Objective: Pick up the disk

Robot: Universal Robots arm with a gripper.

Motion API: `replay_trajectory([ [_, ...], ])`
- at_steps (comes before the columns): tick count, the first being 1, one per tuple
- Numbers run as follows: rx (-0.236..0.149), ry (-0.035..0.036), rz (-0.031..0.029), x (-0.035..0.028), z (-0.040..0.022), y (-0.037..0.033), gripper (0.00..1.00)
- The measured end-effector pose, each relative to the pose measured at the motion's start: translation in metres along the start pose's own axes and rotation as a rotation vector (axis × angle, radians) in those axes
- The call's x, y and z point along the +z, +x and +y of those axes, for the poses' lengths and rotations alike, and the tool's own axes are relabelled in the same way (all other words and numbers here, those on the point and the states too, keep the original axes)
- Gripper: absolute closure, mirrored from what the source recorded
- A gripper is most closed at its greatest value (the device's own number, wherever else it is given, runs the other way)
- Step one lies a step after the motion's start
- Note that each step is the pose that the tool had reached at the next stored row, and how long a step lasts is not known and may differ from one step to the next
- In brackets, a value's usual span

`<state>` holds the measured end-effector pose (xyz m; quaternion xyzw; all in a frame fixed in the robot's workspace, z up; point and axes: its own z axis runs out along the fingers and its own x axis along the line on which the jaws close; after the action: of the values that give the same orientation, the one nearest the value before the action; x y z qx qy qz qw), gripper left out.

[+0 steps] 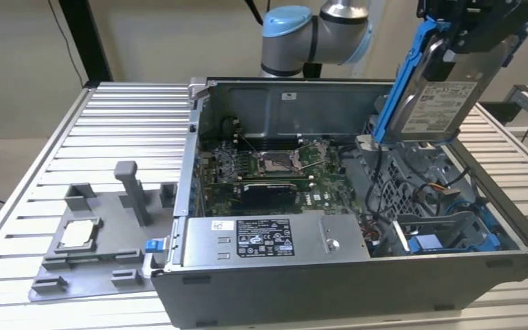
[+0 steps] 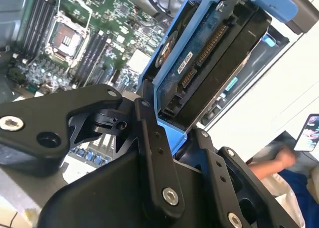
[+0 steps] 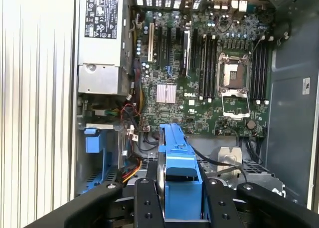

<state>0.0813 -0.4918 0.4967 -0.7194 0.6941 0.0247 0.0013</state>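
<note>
Exterior view | disk [image 1: 440, 93] lifted clear above the open case [image 1: 337, 275] — tool [image 1: 480, 34] clamped on its blue bracket | likely stiff, fairly heavy, shock-sensitive — grip the bracket edges, not the label

Disk up in the air, clear above the open computer case!

At the upper right of the frame the gripper [image 1: 480, 31] clamps the disk [image 1: 436, 103] by its upper end, the drive hanging near upright, white label facing us, blue bracket [image 1: 403, 75] running down its side. Its lower edge sits just over the case's drive bay. Below, the computer case [image 1: 337, 289] lies open on the slatted metal table [image 1: 108, 130]: motherboard [image 1: 264, 172] in the middle, silver power supply [image 1: 273, 237] with its black label in front. At lower left a grey tray [image 1: 90, 254] holds a small silver chip [image 1: 78, 234]. The arm's blue-capped joint [image 1: 287, 31] sits top centre.
</note>
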Motion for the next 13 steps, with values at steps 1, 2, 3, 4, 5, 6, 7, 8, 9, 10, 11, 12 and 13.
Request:
replay_trajectory([
  [1,0.000,-0.0003,0.0000,-0.0001,-0.0004,0.0029,1.00],
  [2,0.000,-0.0006,0.0000,-0.0003,-0.0008,0.0056,1.00],
  [3,0.000,-0.0009,-0.0002,-0.0004,-0.0013,0.0086,1.00],
  [4,0.000,-0.0013,-0.0002,-0.0005,-0.0017,0.0112,1.00],
  [5,0.000,-0.0015,-0.0004,-0.0006,-0.0021,0.0140,1.00],
  [6,0.000,-0.0018,-0.0004,-0.0007,-0.0025,0.0168,1.00],
  [7,0.000,-0.0022,-0.0005,-0.0009,-0.0029,0.0195,1.00],
  [8,0.000,-0.0025,-0.0005,-0.0010,-0.0033,0.0223,1.00],
  [9,0.000,-0.0027,-0.0006,-0.0011,-0.0036,0.0252,1.00],
  [10,0.000,-0.0029,-0.0007,-0.0011,-0.0039,0.0280,1.00],
  [11,0.000,-0.0031,-0.0007,-0.0013,-0.0041,0.0307,1.00],
  [12,0.000,-0.0033,-0.0006,-0.0014,-0.0043,0.0334,1.00],
  [13,0.000,-0.0034,-0.0007,-0.0015,-0.0045,0.0361,1.00],
])
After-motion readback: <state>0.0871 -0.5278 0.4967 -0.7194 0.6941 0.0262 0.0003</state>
